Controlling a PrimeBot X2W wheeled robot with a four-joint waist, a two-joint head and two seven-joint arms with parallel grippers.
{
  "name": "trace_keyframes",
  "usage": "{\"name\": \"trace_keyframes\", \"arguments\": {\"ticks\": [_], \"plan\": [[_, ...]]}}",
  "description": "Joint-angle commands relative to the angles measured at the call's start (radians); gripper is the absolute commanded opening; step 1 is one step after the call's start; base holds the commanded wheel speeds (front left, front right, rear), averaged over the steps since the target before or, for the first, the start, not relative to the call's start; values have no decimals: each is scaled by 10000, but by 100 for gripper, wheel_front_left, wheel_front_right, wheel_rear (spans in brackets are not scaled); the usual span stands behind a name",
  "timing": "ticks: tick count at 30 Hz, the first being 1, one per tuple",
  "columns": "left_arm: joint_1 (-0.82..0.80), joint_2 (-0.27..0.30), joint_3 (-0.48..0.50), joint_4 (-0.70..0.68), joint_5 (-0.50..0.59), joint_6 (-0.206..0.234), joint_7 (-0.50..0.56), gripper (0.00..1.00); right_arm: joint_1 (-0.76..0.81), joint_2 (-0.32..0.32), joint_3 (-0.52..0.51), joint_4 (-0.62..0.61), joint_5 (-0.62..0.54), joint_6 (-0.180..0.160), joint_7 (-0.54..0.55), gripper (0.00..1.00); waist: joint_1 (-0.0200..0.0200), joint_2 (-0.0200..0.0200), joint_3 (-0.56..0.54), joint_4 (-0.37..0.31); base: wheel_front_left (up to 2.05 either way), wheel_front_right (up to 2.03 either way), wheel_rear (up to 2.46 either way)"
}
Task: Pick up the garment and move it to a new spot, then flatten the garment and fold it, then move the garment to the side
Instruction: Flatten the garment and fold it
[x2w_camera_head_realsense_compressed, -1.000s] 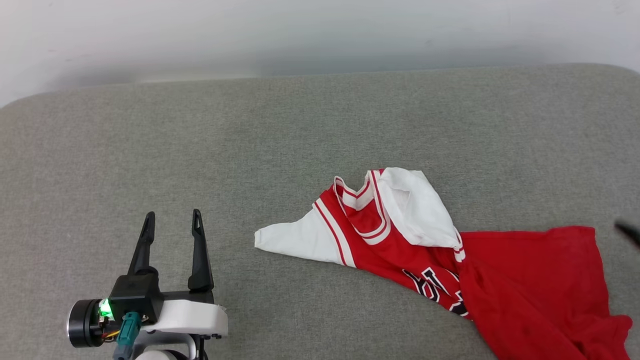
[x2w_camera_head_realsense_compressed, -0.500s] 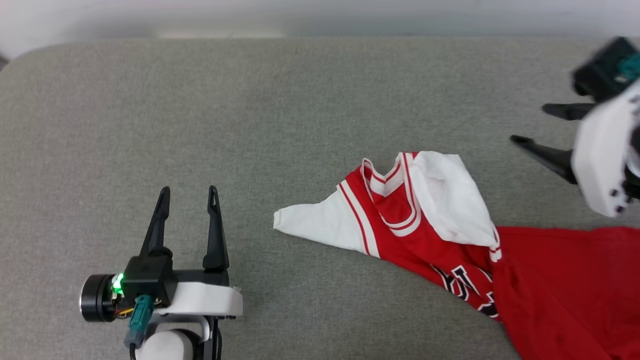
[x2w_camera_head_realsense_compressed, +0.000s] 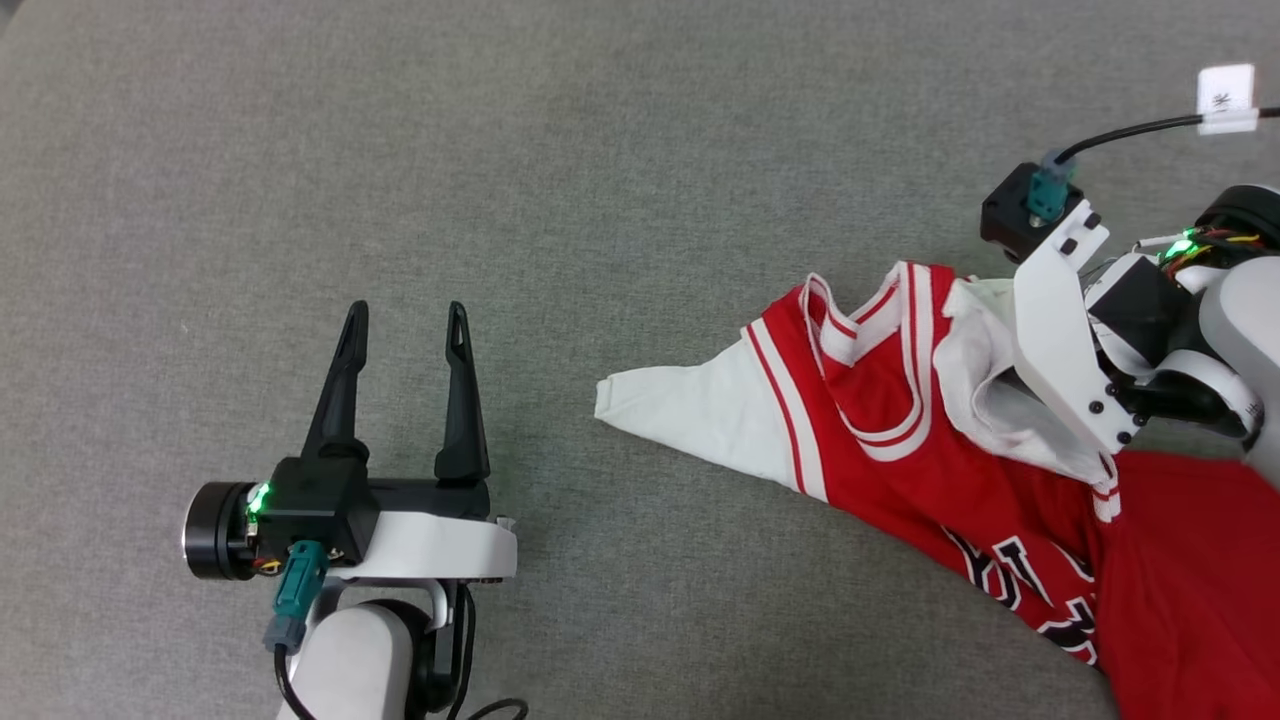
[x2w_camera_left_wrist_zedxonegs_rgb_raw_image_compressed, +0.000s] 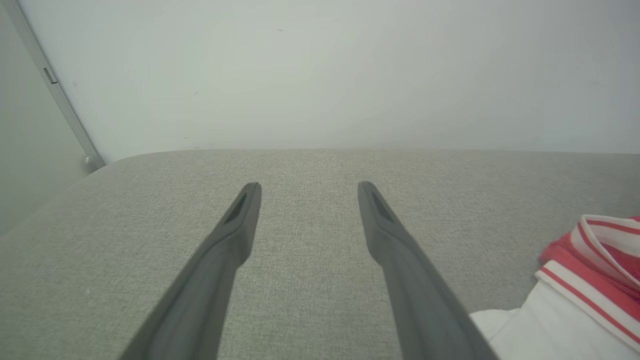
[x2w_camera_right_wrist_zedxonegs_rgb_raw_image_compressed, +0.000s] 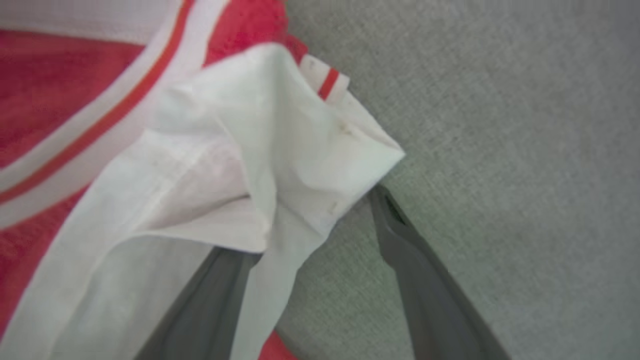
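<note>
Our left pincer sits over the grey fabric surface, its two dark fingers spread wide with nothing between them. From its wrist we see them pointing toward a pale wall. The garment lies crumpled to its right, apart from it. Its red body, with striped trim and black-outlined lettering, runs off the lower right edge, and the outstretched sleeve reaches toward the left pincer. Our right pincer is down at the bunched sleeve, fingers wide. One finger is tucked beneath the raised white fold and the other lies bare on the surface just beside it.
</note>
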Motion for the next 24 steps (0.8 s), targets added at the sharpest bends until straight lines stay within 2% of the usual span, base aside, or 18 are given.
{"name": "trace_keyframes", "arguments": {"ticks": [1,5,6,7,13,17,24], "plan": [[-130,-3,-7,-24,-59,53,-22,100,313,70,355,165,91,-3,-43,100,-1,0,219,169,0,0,0],[-207,-3,32,-3,-49,122,-22,100,600,248,1119,287,350,14,-510,100,-1,0,305,151,0,0,0],[-197,-5,57,4,-40,129,-22,100,527,261,1177,248,379,12,-759,7,-1,0,298,113,0,0,0],[-183,-3,86,18,-23,131,-22,100,403,237,1182,235,440,14,-967,0,-1,0,269,67,0,0,0],[-59,-3,171,96,29,82,-22,100,-877,-540,391,150,601,-8,-2675,0,-1,0,-95,-225,0,0,0],[74,-2,198,87,62,76,-22,100,-1183,-1160,154,176,595,-5,-3392,0,-1,0,-306,-390,0,0,0],[122,-3,136,68,75,15,-22,100,-527,-2381,-358,1479,798,-5,-3999,0,-1,0,-320,-420,0,0,0]]}}
